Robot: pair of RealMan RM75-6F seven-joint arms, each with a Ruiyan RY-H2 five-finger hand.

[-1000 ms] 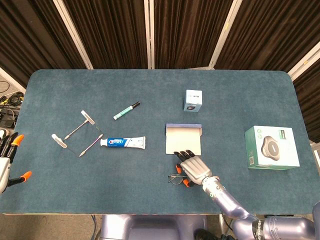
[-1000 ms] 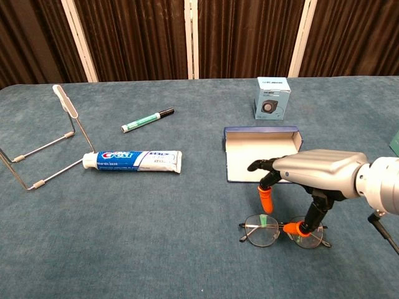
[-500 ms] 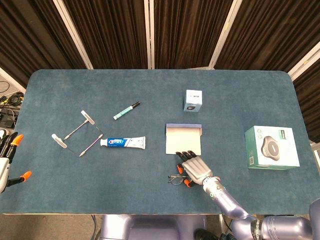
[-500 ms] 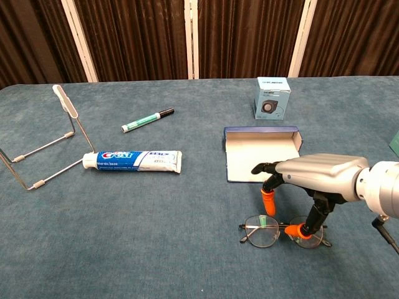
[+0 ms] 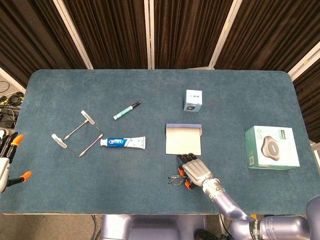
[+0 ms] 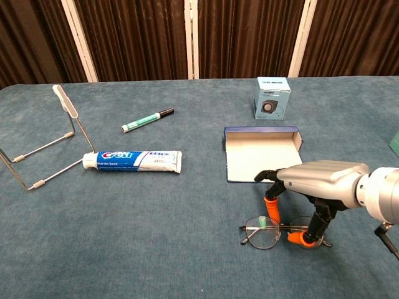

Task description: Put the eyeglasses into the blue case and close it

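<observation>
The eyeglasses [image 5: 176,179] [image 6: 262,230] lie flat on the blue cloth near the table's front edge. My right hand [image 5: 195,169] [image 6: 321,180] hovers low over them, palm down. Its orange fingertips [image 6: 272,208] come down around the right lens and the bridge, with no clear pinch on the frame. Just behind the hand lies the blue case [image 5: 183,139] [image 6: 262,152], open, with its pale lining facing up and nothing inside. My left hand [image 5: 7,159] shows only at the far left edge of the head view, fingers apart and holding nothing.
A toothpaste tube [image 5: 122,142] [image 6: 133,161], a green marker [image 5: 126,110] [image 6: 147,119] and a wire stand [image 5: 75,133] [image 6: 43,146] lie on the left half. A small speaker box [image 5: 193,100] [image 6: 272,98] stands behind the case. A white and green box [image 5: 271,147] sits at the right.
My right hand has dropped lower and drawn slightly toward the front edge, bringing its fingertips closer around the eyeglasses. The glasses, case and left hand have not moved.
</observation>
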